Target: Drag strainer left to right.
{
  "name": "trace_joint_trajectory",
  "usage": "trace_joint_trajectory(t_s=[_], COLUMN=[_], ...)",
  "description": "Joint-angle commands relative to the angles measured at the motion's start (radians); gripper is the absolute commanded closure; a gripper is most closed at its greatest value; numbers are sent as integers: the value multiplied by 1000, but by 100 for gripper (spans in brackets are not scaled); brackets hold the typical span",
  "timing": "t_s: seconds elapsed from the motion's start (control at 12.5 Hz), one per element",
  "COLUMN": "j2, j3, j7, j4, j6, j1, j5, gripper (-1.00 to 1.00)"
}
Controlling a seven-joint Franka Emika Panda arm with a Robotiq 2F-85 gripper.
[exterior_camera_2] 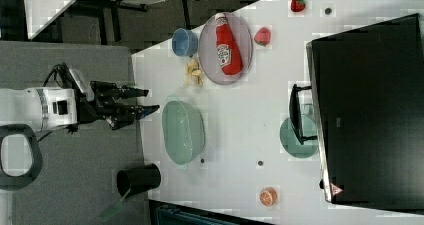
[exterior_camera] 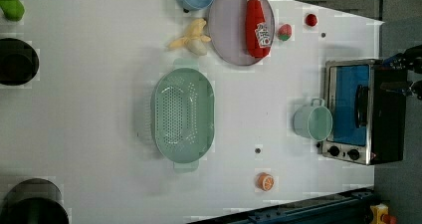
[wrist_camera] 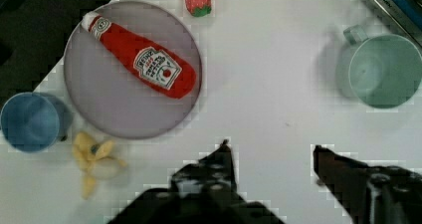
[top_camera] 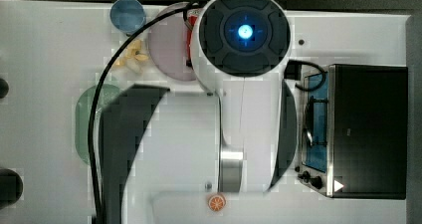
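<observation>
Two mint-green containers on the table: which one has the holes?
The strainer, the large oval basin dotted with holes, tab handles at both ends. The mug beside the toaster oven is smaller, solid-walled, with one side handle.

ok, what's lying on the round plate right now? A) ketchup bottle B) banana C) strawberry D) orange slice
A: the red ketchup bottle lies across the plate, while the banana sits on the table beside the plate's rim.
</observation>
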Motion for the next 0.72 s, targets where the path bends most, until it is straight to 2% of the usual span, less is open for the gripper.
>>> trace_joint_trajectory(t_s=[0.08,0.24,0.48,0.72], j2=[-389,-387,-359,-291], j3=[-25,-7,93,256], j7=[73,74,81,158], j4=[-224,-225,-231,-240], j6=[-106,-106,-104,-103], j1=[-13,-8,26,49], j5=[-26,-18,36,44], gripper=[-59,-100,-100,-100])
